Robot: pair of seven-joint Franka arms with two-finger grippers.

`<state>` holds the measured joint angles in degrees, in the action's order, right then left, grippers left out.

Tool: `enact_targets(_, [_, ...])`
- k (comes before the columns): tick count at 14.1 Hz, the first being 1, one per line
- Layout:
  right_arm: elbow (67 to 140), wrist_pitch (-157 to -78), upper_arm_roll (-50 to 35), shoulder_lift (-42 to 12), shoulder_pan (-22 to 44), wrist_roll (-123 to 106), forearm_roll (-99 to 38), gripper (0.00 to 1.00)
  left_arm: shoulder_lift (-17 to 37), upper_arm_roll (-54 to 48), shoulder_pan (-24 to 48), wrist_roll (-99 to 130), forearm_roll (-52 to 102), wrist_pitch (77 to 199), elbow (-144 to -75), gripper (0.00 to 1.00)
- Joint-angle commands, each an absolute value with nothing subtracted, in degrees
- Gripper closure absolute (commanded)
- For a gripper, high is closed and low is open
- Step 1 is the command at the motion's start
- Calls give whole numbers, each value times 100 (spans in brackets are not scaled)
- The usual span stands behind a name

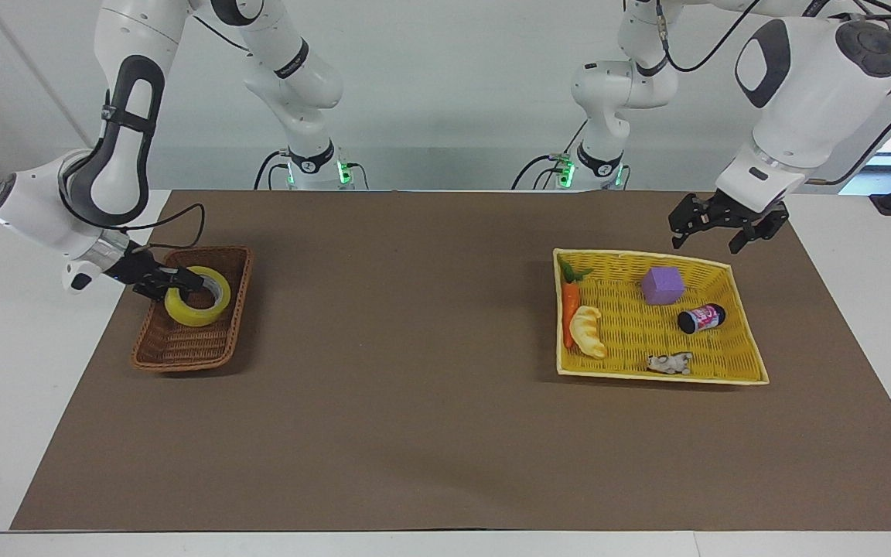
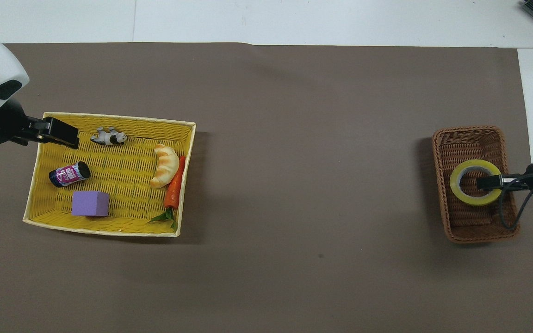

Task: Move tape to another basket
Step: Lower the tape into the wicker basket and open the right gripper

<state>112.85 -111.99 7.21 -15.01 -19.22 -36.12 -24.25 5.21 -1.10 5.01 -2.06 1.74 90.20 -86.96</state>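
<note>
The yellow tape (image 1: pixel 195 316) is a ring lying low inside the dark brown wicker basket (image 1: pixel 182 350), in the half nearer the robots. My right gripper (image 1: pixel 180 283) is shut on the ring's wall, one finger inside the hole. The overhead view shows the tape (image 2: pixel 472 201) within the brown basket (image 2: pixel 467 138), with the right gripper (image 2: pixel 489 181) on its rim. My left gripper (image 1: pixel 704 244) is open and empty, up over the outer end of the yellow basket (image 1: pixel 646 257), away from its own base. It shows in the overhead view too (image 2: pixel 65 136).
The flat yellow basket (image 2: pixel 123 121) at the left arm's end holds a purple cube (image 1: pixel 663 285), a small dark bottle (image 1: pixel 701 318), a toy cow (image 1: pixel 670 363), a croissant (image 1: pixel 589 331) and a carrot (image 1: pixel 569 302). A brown mat (image 1: pixel 414 348) covers the table.
</note>
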Motion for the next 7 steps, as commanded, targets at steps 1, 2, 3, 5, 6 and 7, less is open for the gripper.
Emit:
enact_targets(1, [11276, -11224, 659, -1494, -1987, -3744, -2382, 59, 501, -9, 615, -281, 79, 8553, -8246, 0])
enact_targets(2, [11276, -11232, 659, -1494, -1986, -3735, -2391, 22, 510, -9, 607, -333, 70, 8430, -8201, 0])
enact_targets(3, [11276, -11285, 650, -1494, -1986, -3727, -2391, 0, 484, -9, 589, -430, 70, 8429, -8209, 0])
enact_targets(5, [11259, -11338, 650, -1503, -1995, -3735, -2382, 0, 317, 9, 606, -457, 105, 8455, -8314, 0])
enact_targets(6, [11224, -11329, 650, -1512, -2004, -3744, -2382, 0, 299, 17, 554, -440, 114, 8464, -8358, 0])
enact_targets(7, [11189, -11320, 650, -1520, -2004, -3744, -2391, 0, 281, 70, 545, -431, 114, 8516, -8350, 0])
